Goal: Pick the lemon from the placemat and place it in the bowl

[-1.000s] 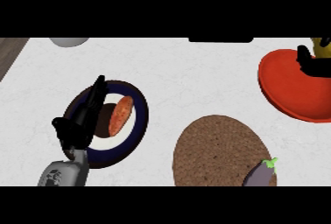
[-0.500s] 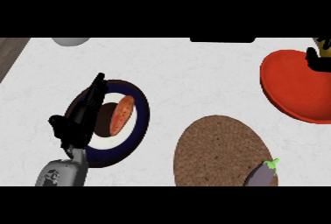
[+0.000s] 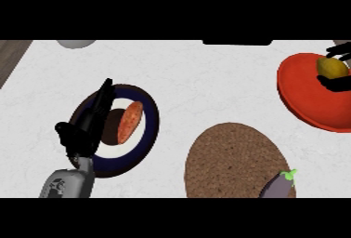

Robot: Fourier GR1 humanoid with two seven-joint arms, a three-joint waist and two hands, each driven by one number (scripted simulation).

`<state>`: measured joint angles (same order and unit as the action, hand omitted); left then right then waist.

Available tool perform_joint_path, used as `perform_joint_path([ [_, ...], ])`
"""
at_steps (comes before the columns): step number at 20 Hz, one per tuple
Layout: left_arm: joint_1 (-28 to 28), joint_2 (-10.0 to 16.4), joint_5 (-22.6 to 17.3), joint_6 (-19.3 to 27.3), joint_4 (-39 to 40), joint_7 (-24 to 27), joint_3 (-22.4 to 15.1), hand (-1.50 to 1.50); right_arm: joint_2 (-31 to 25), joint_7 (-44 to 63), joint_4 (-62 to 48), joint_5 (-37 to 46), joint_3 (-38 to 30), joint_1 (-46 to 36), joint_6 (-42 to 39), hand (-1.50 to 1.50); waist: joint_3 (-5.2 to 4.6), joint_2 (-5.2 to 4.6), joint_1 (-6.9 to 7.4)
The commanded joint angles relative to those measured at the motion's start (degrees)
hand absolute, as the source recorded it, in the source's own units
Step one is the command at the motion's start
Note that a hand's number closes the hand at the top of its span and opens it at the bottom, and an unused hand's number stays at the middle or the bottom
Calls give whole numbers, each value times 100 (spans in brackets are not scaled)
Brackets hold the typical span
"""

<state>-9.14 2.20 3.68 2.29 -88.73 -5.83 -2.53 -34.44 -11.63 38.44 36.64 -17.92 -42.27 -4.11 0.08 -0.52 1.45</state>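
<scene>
At the counter's right edge: the right hand [image 3: 336, 84] shows only in part, black fingers curled above and below the lemon [image 3: 332, 67]; it is gripping the fruit.
Lemon: off the placemat, held over the inner face of the red bowl [image 3: 305, 100]; contact with the bowl cannot be told from this view.
Bowl: red, cut off by the view's right edge.
Placemat [image 3: 230, 160]: round, brown, woven, low in the middle of the view; an eggplant [image 3: 277, 185] lies at its lower right edge, well apart from the bowl.
Left hand [image 3: 87, 126]: fingers straight, holding nothing, lying over a dark-rimmed plate [image 3: 152, 135] that carries a reddish-brown piece of food [image 3: 130, 122]; no part in this step.
Step in hand, as judged: the release into the bowl; the carry looks done.
Recommended practice: bring the lemon low over the bowl's middle, not near its rim, then spread fingers and thumb together so the fruit settles. Being rounded, it will likely roll on a sloped wall. Lift the hand straight up afterwards, clear of the rim.
Risk: a release high up or near the wall could send it rolling out onto the counter.
</scene>
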Motion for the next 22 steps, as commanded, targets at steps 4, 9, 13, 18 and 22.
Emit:
perform_joint_path([
  [4,-41,182,-173,-179,133,211,247,0,-12,-1369,-1086,-497,-378,-178,-286,-150,2,-4,-5],
  [9,155,-4,-8,-49,-81,54,-22,0,-205,-1816,-936,-1171,-1007,-329,-321,-150,2,26,-37],
  [13,248,-108,63,27,198,346,-41,0,-314,-1254,-1058,-1505,-1266,-708,-475,-150,-7,40,-82],
  [18,323,-189,123,147,-152,120,-127,0,-759,-1228,-1111,-1988,-1551,-361,-1187,-150,-6,56,-115],
  [22,93,10,111,107,-65,42,73,0,-1077,-1400,-1398,-2441,-1882,-42,-1886,-150,-1,38,-107],
])
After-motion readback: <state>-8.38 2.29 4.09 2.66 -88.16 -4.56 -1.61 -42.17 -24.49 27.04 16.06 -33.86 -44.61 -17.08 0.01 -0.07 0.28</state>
